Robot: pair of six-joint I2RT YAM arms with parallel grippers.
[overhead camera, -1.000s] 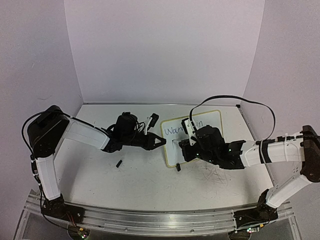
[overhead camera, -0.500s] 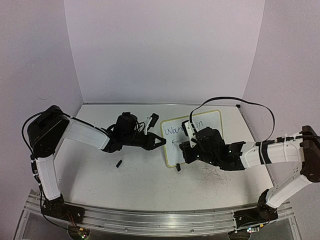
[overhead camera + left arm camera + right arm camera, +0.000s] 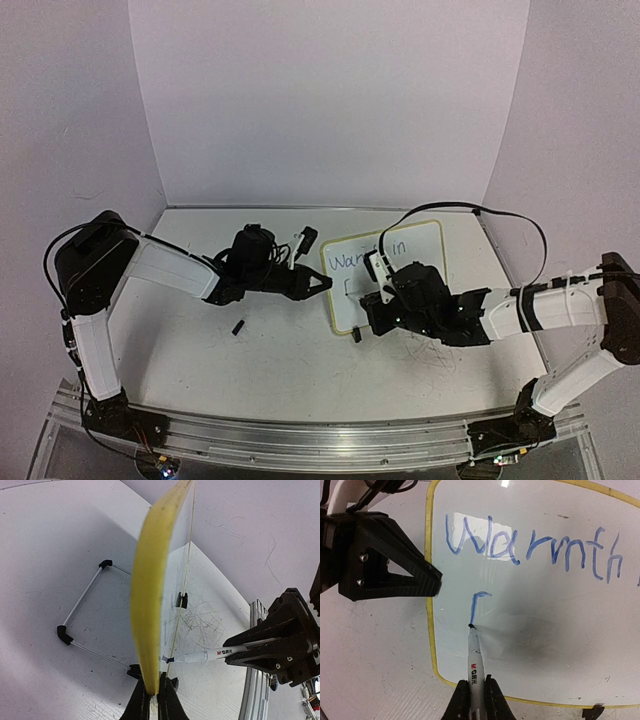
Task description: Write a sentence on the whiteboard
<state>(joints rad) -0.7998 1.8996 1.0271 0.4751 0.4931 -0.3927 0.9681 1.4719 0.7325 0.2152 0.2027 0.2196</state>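
Right wrist, right end effector pinching marker on whiteboard, left wrist alone, left end effector clamping its edge.

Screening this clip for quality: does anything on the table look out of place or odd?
Two minor things. Dark scribbles mark the table itself, beside the whiteboard rather than on it. A small black piece lies loose near the left arm; I cannot tell what it is. The marker's tip rests on the board, as expected.
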